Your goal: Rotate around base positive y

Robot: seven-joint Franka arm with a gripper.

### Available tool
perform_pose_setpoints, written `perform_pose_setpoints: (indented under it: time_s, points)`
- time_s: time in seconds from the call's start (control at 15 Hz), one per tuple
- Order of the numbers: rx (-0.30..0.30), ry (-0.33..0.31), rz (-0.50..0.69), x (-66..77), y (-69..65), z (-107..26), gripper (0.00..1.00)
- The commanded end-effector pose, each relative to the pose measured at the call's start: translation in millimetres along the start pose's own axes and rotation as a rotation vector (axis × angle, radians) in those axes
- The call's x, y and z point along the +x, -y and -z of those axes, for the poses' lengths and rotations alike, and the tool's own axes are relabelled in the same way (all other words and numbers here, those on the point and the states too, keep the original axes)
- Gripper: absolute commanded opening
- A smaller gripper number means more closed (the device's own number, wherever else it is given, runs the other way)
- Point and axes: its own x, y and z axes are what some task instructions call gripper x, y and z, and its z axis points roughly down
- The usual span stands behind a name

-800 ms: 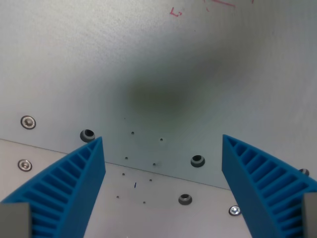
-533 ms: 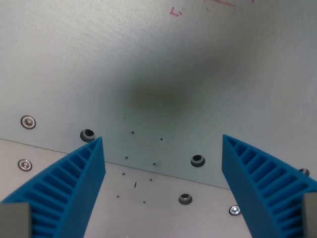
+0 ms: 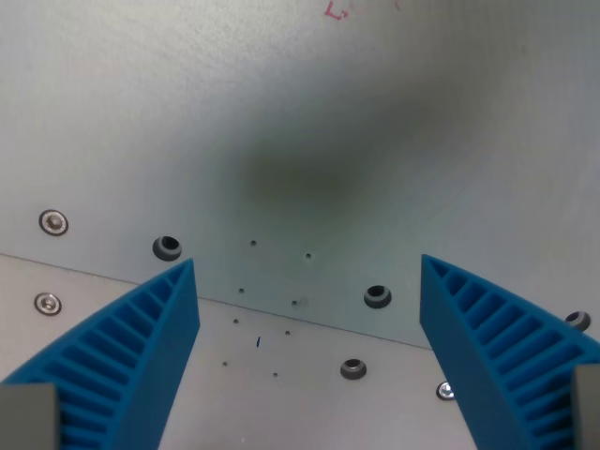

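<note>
hand (image 3: 309, 356) spread wide, nothing btwn the two blue ribbed fingers (image 3: 131, 356) — one at the wrist view's left bottom corner, the other at the wrist view's right bottom corner, both pointing up into frame. no separate obj to grasp in view; the task concerns the arm itself, and only the fingers of it show

below the hand: pale grey worktop (image 3: 187, 112), matte, w/ a soft dark shadow patch (image 3: 300, 178) near centre. a seam (image 3: 309, 323) runs diagonally across the lower part, splitting it into two plates (lower one looks a bit lighter). bolt holes w/ dark sockets (image 3: 167, 247) just above the left finger tip, another near (image 3: 378, 296) and one lower. shiny screw heads (image 3: 53, 222) at far left, one above the seam, one under it. cluster of tiny pin holes (image 3: 253, 244) mid-frame, plus a small blue mark (image 3: 258, 342). faint red scribble (image 3: 336, 9) at the top edge, partly cut off
</note>
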Motion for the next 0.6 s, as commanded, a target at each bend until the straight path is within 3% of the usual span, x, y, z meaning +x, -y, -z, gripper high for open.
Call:
perform_pose_setpoints:
  time_s: [0.07, 0.6]
  points:
    - [0.036, 0.119, 0.001, 3.5, -1.1, 5.9, 1.0]
    - [0.063, 0.208, 0.001, 3.5, -1.1, 5.9, 1.0]
